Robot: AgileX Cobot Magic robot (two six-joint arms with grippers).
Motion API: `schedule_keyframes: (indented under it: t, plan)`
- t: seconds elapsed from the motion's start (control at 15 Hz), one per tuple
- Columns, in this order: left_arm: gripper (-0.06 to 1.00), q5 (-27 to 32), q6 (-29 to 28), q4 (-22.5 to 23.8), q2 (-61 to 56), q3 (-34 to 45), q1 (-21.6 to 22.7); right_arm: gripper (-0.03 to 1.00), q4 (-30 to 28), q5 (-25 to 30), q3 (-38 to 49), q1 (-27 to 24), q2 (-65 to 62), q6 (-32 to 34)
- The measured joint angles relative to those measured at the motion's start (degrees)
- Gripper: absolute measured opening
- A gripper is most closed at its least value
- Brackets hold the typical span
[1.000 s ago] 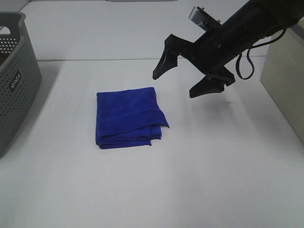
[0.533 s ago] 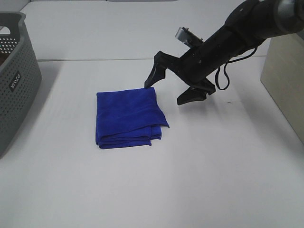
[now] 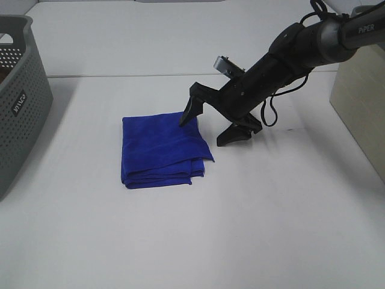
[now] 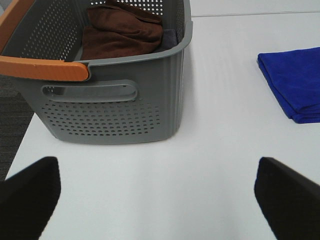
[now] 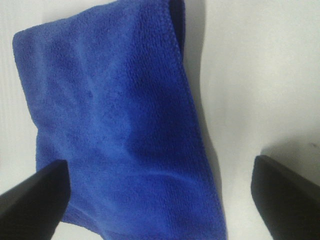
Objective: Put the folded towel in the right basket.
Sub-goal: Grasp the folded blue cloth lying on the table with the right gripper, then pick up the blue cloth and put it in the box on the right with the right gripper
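The folded blue towel (image 3: 161, 149) lies flat on the white table (image 3: 271, 211), left of centre. My right gripper (image 3: 204, 131) is open and low over the towel's right edge, with one fingertip at the far right corner and the other on the table beside it. In the right wrist view the towel (image 5: 115, 125) fills the space between the spread fingers (image 5: 35, 195). A beige container wall (image 3: 361, 108) stands at the right edge. My left gripper (image 4: 157, 200) is open and empty, and the towel's edge (image 4: 295, 85) shows beyond it.
A grey perforated basket (image 3: 18, 102) stands at the left edge. In the left wrist view the basket (image 4: 125, 115) has an orange handle and holds a brown towel (image 4: 122, 32). A cable hangs from the right arm (image 3: 289, 54).
My right gripper has moved down and to the left, from above the table to the towel's right edge. It stays open. The towel has not moved.
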Motion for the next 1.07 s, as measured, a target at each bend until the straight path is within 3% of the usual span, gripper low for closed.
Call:
schedule_keyframes:
  t: [0.27, 0.47, 0.53, 0.6, 0.73, 0.8, 1.07]
  plan:
    - [0.98, 0.0, 0.0, 0.0, 0.0, 0.0, 0.0, 0.93, 0.06, -1.03, -0.23, 4.01, 0.57, 2.86]
    - [0.98, 0.0, 0.0, 0.0, 0.0, 0.0, 0.0, 0.83, 4.07, -4.81, -0.74, 9.57, 2.23, 5.1]
    - [0.98, 0.0, 0.0, 0.0, 0.0, 0.0, 0.0, 0.75, 5.67, -6.7, -0.92, 11.0, 2.92, 5.67]
    - [0.98, 0.0, 0.0, 0.0, 0.0, 0.0, 0.0, 0.59, 6.3, -8.88, -0.92, 12.38, 3.5, 6.02]
    - [0.98, 0.0, 0.0, 0.0, 0.0, 0.0, 0.0, 0.17, 6.36, -12.2, -0.8, 14.15, 4.53, 7.16]
    - [0.98, 0.0, 0.0, 0.0, 0.0, 0.0, 0.0, 0.09, 6.53, -12.78, -0.69, 14.5, 4.53, 7.51]
    - [0.98, 0.0, 0.0, 0.0, 0.0, 0.0, 0.0, 0.09, 6.53, -12.61, -0.69, 14.55, 4.53, 7.56]
